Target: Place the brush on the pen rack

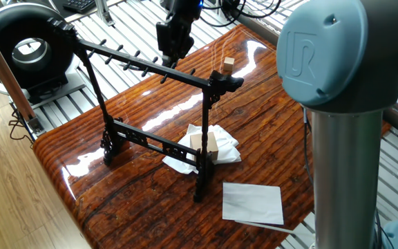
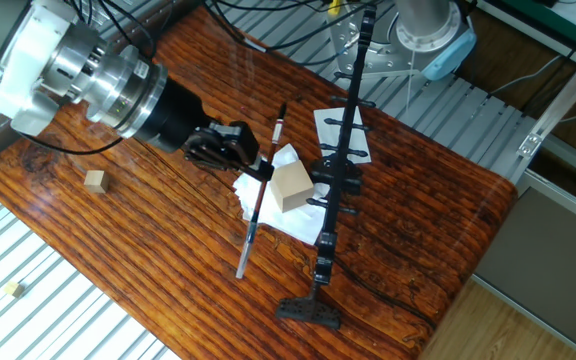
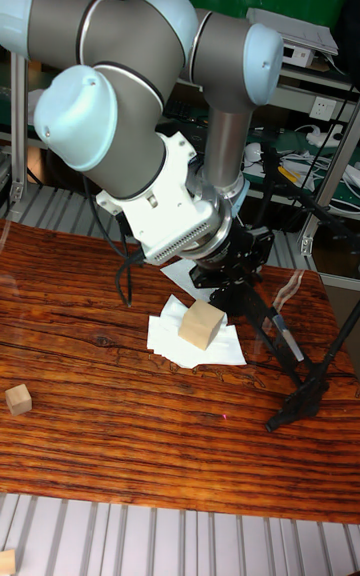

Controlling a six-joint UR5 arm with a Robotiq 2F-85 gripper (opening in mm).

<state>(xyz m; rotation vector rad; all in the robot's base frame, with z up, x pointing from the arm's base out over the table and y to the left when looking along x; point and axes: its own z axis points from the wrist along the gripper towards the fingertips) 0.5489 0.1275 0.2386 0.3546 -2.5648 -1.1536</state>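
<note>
My end effector (image 2: 251, 168) is clamped on the brush (image 2: 261, 193) near mid-shaft, held in the air above the worktop (image 2: 168, 250). Brush lies level, dark tip end toward the white paper sheet (image 2: 340, 136), pale end pointing the opposite way. It sits just beside the pen rack (image 2: 340, 170), apart from the peg-lined top bar (image 1: 144, 66). Beneath: a wooden block (image 2: 291, 186) on a crumpled white tissue (image 2: 258, 205). A small wooden cube (image 2: 94, 180) rests well apart.
</note>
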